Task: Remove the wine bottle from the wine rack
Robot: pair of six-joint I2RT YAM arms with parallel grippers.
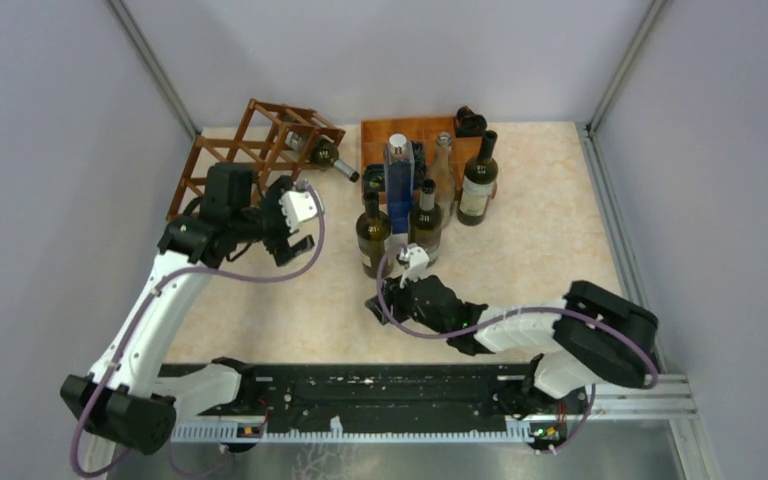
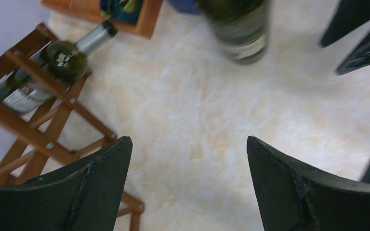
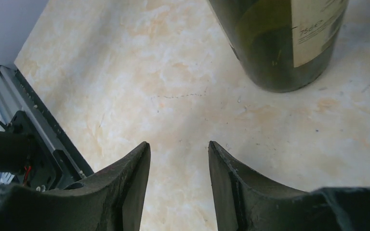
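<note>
The reddish-brown wooden lattice wine rack [image 1: 260,150] cradles 1 dark green glass wine bottle [image 1: 322,153] on its side, neck poking out. Beside the rack, the left gripper [image 2: 188,144] hangs spread wide, likely to grasp; the right gripper [image 3: 179,147], farther off, is narrowed, empty.

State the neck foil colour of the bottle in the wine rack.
Silvery grey neck foil, dark at the tip; clearest in the left wrist view.

Soft, even overhead light w/ only faint shadows on the beige marbled tabletop [image 1: 550,240]; top & right-wrist views fairly sharp, but in left-wrist view the upright dark green glass bottle [image 2: 241,33] is smeared, probably motion blur.
</note>
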